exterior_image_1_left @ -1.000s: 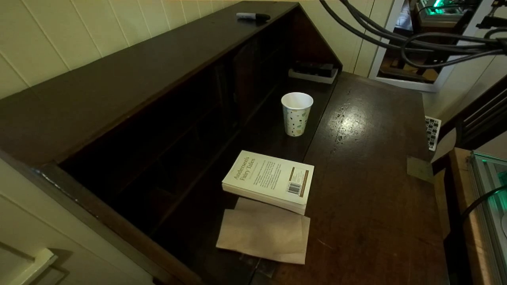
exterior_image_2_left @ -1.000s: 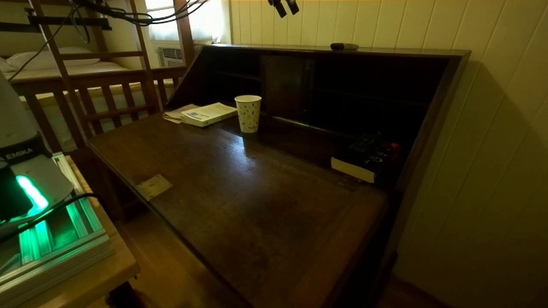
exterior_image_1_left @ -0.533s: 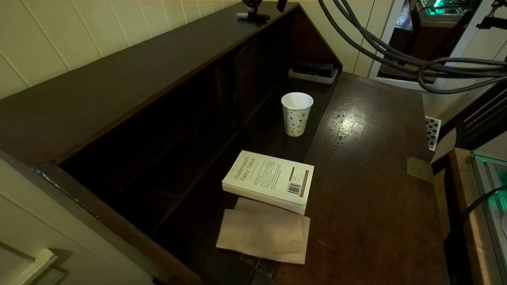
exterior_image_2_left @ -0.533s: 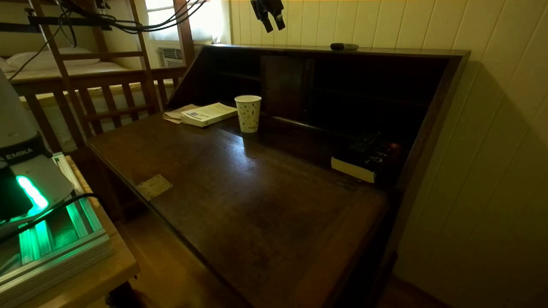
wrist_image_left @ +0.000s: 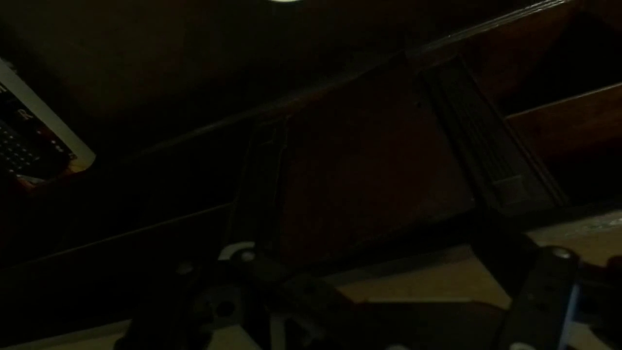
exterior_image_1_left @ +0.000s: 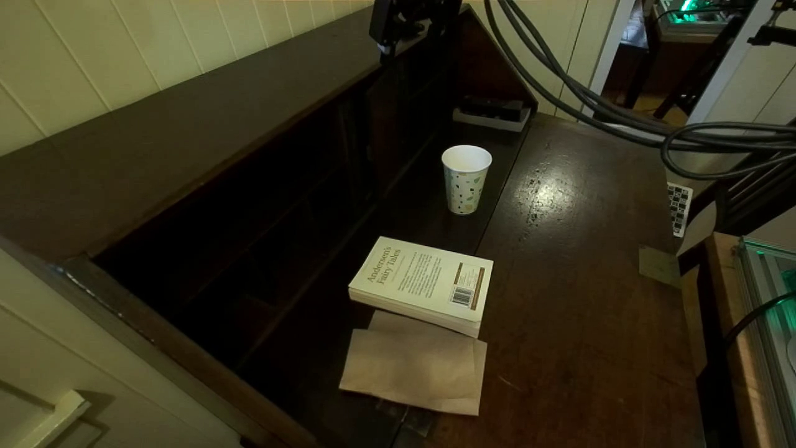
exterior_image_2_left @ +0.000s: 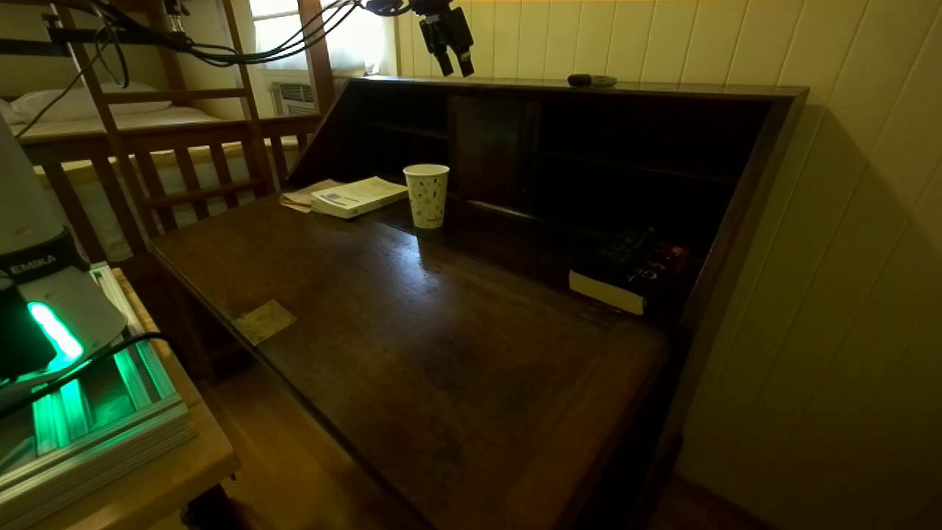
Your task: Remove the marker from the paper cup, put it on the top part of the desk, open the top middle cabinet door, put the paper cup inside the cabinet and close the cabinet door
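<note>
The paper cup [exterior_image_1_left: 466,180], white with small dark and coloured print, stands upright on the desk, seen in both exterior views. In an exterior view the marker [exterior_image_2_left: 592,80] lies on the top part of the desk [exterior_image_2_left: 699,90]; my gripper covers most of it in the opposite view. My gripper [exterior_image_2_left: 457,72] hangs at about the level of that ledge, fingers apart and nothing between them. Dark and dim in the wrist view, the middle cabinet door [wrist_image_left: 369,165] is a reddish-brown panel between two posts, and it appears closed. The gripper [wrist_image_left: 384,253] reaches in from below there.
A white book [exterior_image_1_left: 423,283] lies near the cup, with brown paper [exterior_image_1_left: 410,370] beside it. At the desk's far end rests a dark thick book [exterior_image_2_left: 618,283]. Arm cables [exterior_image_1_left: 622,115] hang over that side. Dark shelves [exterior_image_2_left: 633,140] flank the door under the ledge.
The gripper has come down into both exterior views, lowering and shifting slightly left in the view with the bunk bed. Cup and marker have stayed put.
</note>
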